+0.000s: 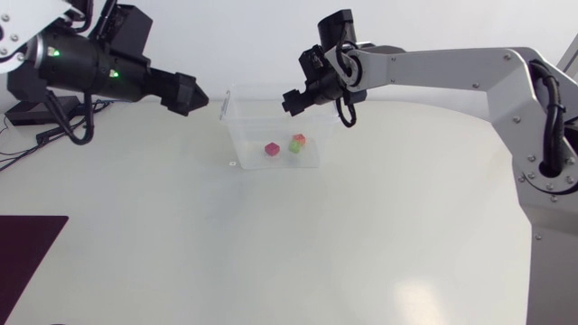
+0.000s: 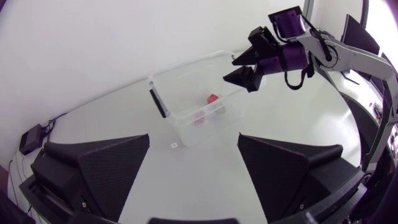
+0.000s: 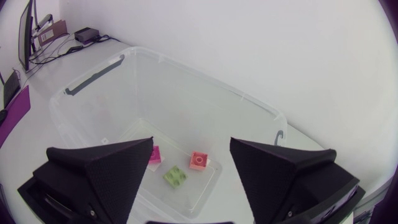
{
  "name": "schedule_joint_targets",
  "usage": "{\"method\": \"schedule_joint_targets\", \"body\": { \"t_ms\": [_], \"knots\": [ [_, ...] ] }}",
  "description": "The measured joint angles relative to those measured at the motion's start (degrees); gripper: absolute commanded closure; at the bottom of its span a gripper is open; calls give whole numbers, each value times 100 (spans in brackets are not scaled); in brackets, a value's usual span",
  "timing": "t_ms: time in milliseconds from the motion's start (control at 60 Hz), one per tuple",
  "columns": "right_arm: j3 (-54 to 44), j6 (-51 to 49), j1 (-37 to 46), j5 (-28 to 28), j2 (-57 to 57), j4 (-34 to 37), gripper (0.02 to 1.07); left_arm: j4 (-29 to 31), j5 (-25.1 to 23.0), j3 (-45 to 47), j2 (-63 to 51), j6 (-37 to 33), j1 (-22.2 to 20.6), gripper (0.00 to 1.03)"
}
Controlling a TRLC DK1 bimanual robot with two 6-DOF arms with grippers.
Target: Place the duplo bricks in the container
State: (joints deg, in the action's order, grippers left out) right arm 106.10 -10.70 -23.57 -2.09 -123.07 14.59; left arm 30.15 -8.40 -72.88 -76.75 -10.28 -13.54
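Right wrist view, not left: green brick (image 3: 175, 177).

My right arm (image 1: 452, 68) has silver-grey links dotted with small screws (image 1: 517, 119), black joints (image 1: 336, 27), and a black cable (image 1: 347, 116) looping off its wrist. My left arm (image 1: 90, 65) shows a black housing with two green lights (image 1: 52, 51) lit on it. The left gripper (image 2: 193, 138) and right gripper (image 3: 191, 143) are matte black, each with two broad wedge-shaped fingers (image 2: 112, 162), finely textured.

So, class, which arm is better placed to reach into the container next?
Probably right: the right hand, open, hangs over the container, three bricks below it. The left hand sits off to one side.
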Motion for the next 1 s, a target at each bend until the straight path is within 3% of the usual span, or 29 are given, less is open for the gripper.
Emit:
{"method": "schedule_joint_targets", "body": {
  "t_ms": [167, 617, 800, 1000],
  "knots": [
    [-553, 11, 17, 72, 496, -76, 6, -94, 170, 533, 671, -166, 133, 4],
    [-3399, 15, 557, 498, 3224, -997, 6, -391, 197, 2046, 2225, -90, 455, 4],
    [-4468, -28, 852, 651, 4277, -1150, 6, -616, 883, 2640, 3071, 26, 592, 4],
    [-5469, -50, 1222, 748, 5486, -1338, 6, -855, 1045, 3145, 4044, 201, 931, 5]
  ]
}}
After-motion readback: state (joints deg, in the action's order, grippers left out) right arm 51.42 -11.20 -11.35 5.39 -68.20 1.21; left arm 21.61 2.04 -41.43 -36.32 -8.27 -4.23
